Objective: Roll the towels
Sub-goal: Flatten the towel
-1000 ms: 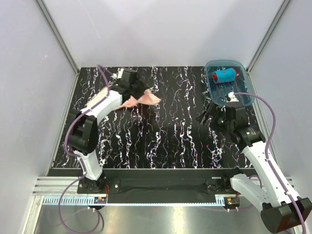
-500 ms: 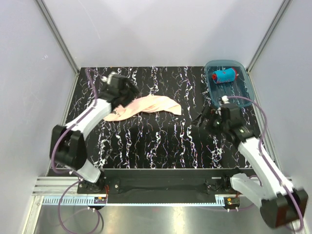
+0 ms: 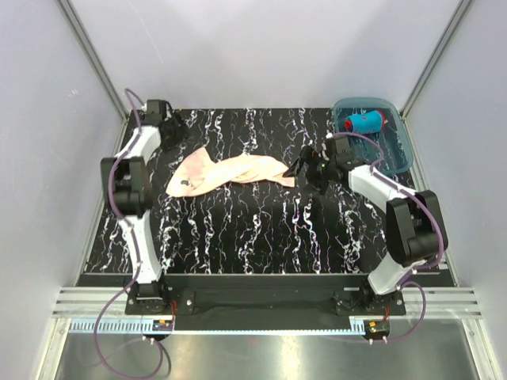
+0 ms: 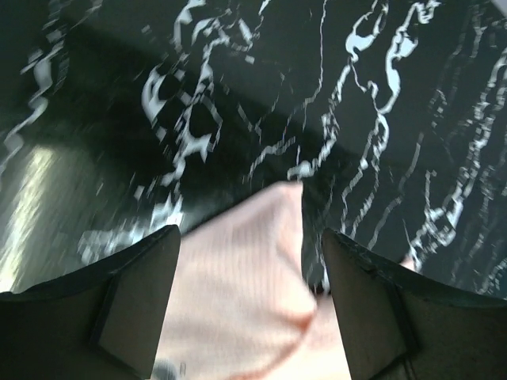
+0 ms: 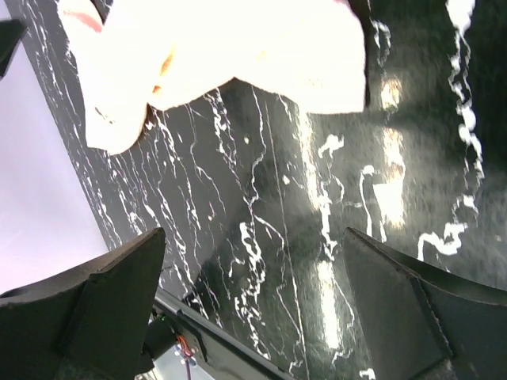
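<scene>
Rolled blue towel (image 3: pixel 363 122) — inside tray (image 3: pixel 395 152)

The left wrist view is blurred: the counter (image 4: pixel 380 95) veining is smeared, and the pink towel (image 4: pixel 238 301) and the 2 fingers (image 4: pixel 135 309) of the left tool (image 4: pixel 249 236) are cut off by the bottom edge. In the right wrist view that towel (image 5: pixel 238 47) is washed out white and cropped at the top. From above, the pattern on the blue towel (image 3: pixel 363 123) is too small to read.
</scene>
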You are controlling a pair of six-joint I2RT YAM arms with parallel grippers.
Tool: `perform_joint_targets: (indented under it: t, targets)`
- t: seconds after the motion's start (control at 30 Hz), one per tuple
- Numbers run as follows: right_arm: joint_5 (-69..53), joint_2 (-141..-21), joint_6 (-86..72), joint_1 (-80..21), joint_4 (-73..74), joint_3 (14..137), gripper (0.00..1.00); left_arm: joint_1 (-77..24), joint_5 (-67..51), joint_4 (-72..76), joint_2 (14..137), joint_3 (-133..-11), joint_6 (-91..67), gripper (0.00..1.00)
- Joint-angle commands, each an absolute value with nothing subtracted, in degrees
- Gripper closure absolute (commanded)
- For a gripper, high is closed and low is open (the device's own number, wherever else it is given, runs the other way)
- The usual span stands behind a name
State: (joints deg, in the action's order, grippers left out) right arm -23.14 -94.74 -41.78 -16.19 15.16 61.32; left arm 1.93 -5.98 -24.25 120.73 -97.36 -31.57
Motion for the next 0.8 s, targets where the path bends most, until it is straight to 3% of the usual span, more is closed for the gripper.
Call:
perform_joint_targets:
  t: [0.0, 0.17, 0.43, 0.47, 0.5, 0.57, 0.67, 0.7, 0.77]
  targets:
    - [-24.61, -96.24, -40.88, -16.44, 12.39, 63.46, 0.0, 1.85, -14.3, -32.39, 130.14, -114.19, -25.14, 0.23]
    - [-24.43, -97.82, -40.25, -16.44, 11.52, 61.8, 0.0, 1.67, -23.19, -36.12, 140.17, -123.48, -24.08, 0.22]
    - [-24.87, -97.82, -39.73, -16.44, 11.25, 59.77, 0.0, 0.26, -28.03, -38.68, 139.4, -117.17, -22.33, 0.26]
    - [-24.79, -97.65, -39.64, -16.44, 11.42, 59.59, 0.0, 0.26, -28.3, -38.67, 139.31, -116.55, -22.32, 0.29]
    - [-24.7, -97.56, -39.38, -16.44, 11.51, 59.5, 0.0, -1.13, -28.3, -39.37, 139.05, -115.93, -22.15, 0.4]
    - [-24.7, -96.86, -39.29, -16.52, 11.86, 59.07, 0.0, -1.67, -27.86, -39.81, 138.43, -114.88, -22.41, 0.45]
    - [-24.43, -95.89, -39.29, -16.44, 11.69, 58.01, 0.0, -2.11, -26.55, -39.11, 137.55, -112.51, -22.85, 0.61]
    - [-24.52, -95.54, -39.2, -16.35, 11.78, 57.75, 0.0, -2.11, -26.28, -37.89, 137.37, -111.72, -23.2, 0.73]
    - [-24.43, -95.45, -39.2, -16.44, 11.6, 57.05, 0.0, -2.11, -25.75, -36.57, 136.76, -111.27, -23.64, 0.87]
